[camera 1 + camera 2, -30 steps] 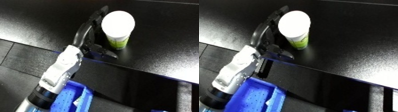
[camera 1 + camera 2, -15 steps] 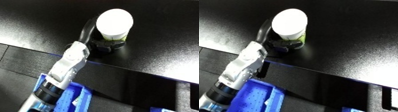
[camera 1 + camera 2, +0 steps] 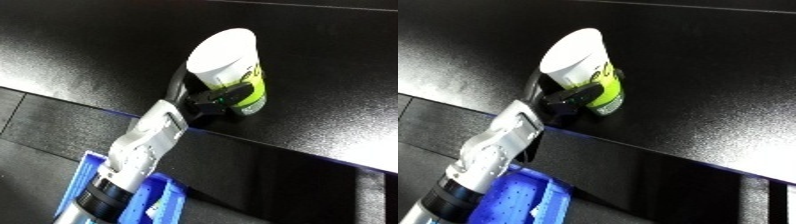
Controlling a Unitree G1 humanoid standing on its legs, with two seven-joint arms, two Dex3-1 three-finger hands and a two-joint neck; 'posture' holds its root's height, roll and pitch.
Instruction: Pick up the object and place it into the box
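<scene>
- While the cup [image 3: 233, 70] leaned with its white top toward the upper left, one black two-jawed gripper was closed round its lower half.
- Which gripper it was is hard to say from the views alone; its forearm [image 3: 142, 145] rose from the lower left edge, so I took it for the left gripper.
- That cup was white above with a yellow-green band and dark lettering near its base; the lettering could not be read.
- Its base sat over the black table [image 3: 338, 60], close to the table's near edge; whether the base touched the surface or was just lifted clear could not be told.
- Relative to the cup, the forearm ran down and to the left, white and silver, ending in a dark cuff at the lower edge.
- Below and left of the cup, past the table's near edge, stood the blue bin [image 3: 518, 200], much of its inside showing beside the forearm.
- Well apart from the bin, the cup was over the table and not inside the bin.
- Right of the cup, the table lay dark and glossy, with pale glare toward the lower right.
- No right gripper showed in either view.
</scene>
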